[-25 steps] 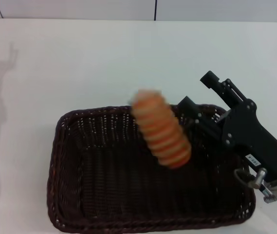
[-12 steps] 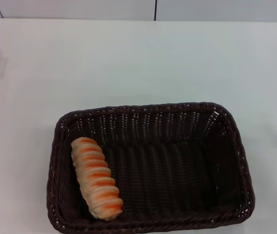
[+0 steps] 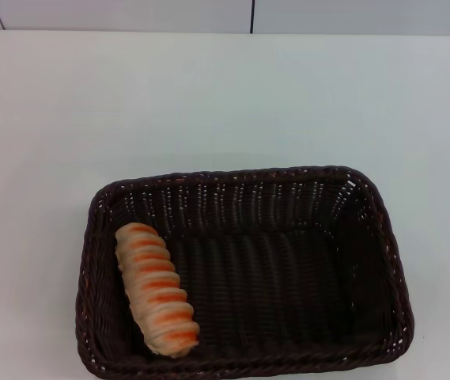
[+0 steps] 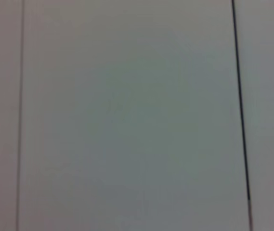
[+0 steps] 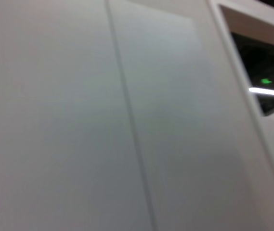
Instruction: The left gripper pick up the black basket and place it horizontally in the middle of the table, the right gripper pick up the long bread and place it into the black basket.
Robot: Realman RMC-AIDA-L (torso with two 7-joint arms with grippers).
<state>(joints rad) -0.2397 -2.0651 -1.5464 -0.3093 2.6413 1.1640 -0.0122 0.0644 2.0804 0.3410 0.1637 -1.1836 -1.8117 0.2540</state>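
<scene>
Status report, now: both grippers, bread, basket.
Left and right grippers out of view. Long bread lying inside black basket, at its left end. Basket on the table, long side across. Nothing in the way.

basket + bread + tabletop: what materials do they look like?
Black basket: woven wicker or plastic rattan, matte dark brown; visible strands and braided rim. Long bread: tan with orange-brown ridged stripes, possibly a foam or plastic prop; cannot tell. Table: smooth white, likely laminate, with a soft sheen.
</scene>
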